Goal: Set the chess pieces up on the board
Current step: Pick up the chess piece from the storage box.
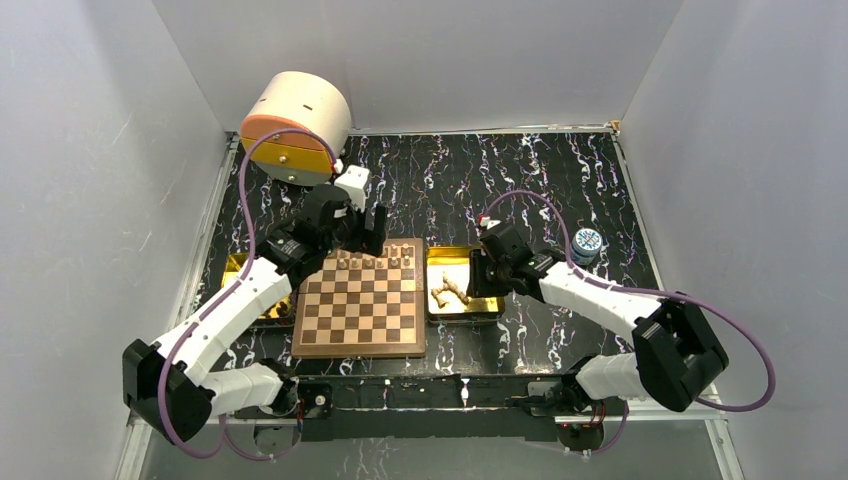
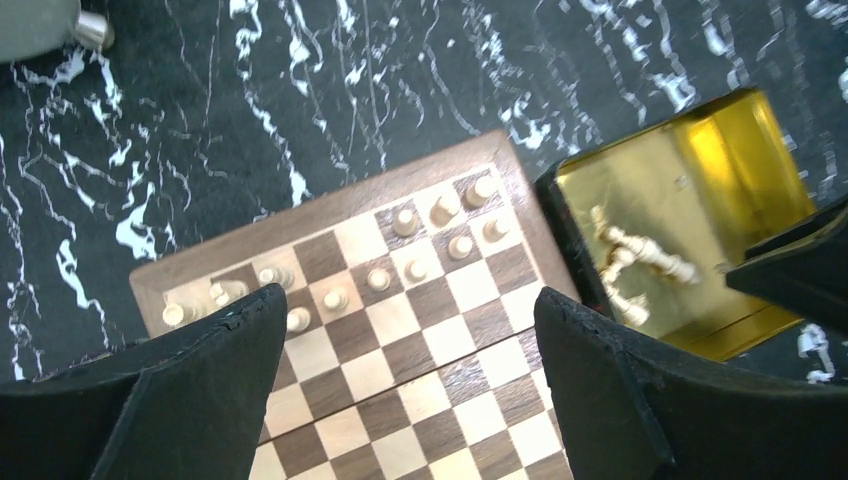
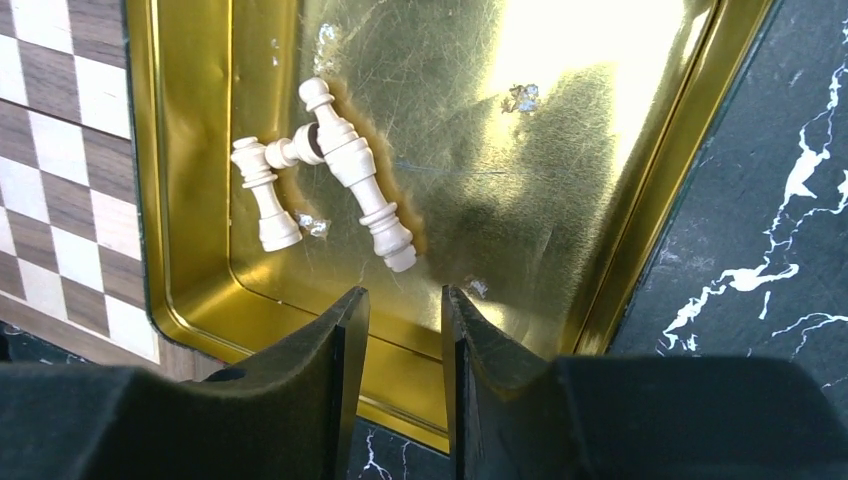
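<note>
On the far two rows of the board (image 2: 400, 400) stand chess pieces (image 2: 415, 269), upright, one per square; I count twelve in the left wrist view, with gaps left in both rows. Near rows bare. Three more pieces (image 3: 355, 170) lie on their sides in the gold tray (image 3: 560, 150) just right of the board: one tall, one shorter, and one seen end-on that touches both.

Right gripper (image 3: 405, 300) hangs over that tray's near rim, short of the pieces; fingers almost together, narrow gap, nothing held. Left gripper (image 2: 410, 298) hovers above the board's far part, spread wide, empty.

Step in hand, judged: the right arm fetches a piece from the tray. To do it well:
- open wider before descending
- take the tall piece first, as it lies clearest on its outer side
- close across its stem, not its length
- keep clear of the touching neighbours and the tray wall
- stand it upright on a free square without knocking the set ones

Counts: one board, two gold trays (second tray (image 1: 238, 270) left of the board, mostly under the left arm, contents hidden), two grippers, fifteen pieces seen.
</note>
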